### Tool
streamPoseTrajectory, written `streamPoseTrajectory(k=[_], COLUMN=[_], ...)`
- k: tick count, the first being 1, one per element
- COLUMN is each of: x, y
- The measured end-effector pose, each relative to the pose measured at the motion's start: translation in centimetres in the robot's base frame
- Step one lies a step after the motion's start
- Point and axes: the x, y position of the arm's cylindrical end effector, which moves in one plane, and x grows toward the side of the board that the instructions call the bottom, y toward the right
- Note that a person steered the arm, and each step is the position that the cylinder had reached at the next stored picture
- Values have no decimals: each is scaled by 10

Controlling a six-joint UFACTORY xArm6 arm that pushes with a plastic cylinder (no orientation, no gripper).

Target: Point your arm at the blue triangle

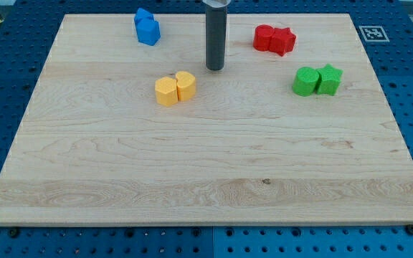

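Note:
Two blue blocks point(147, 28) sit touching at the view's top left of the wooden board point(206, 179); I cannot tell which of them is the triangle. My tip point(214, 69) rests on the board near the top centre. It is well to the right of and a little below the blue pair, touching no block. Two yellow blocks point(175, 88) lie just left of and below the tip.
Two red blocks point(274, 39) sit to the upper right of the tip. Two green blocks point(317, 80) lie further right. A fiducial marker point(371, 33) is off the board's top right corner. The board rests on a blue perforated table.

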Motion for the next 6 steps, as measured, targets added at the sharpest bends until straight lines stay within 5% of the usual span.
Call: streamPoseTrajectory(k=[2,5,6], x=[-20,-144,-150], y=[-20,-72,-85])
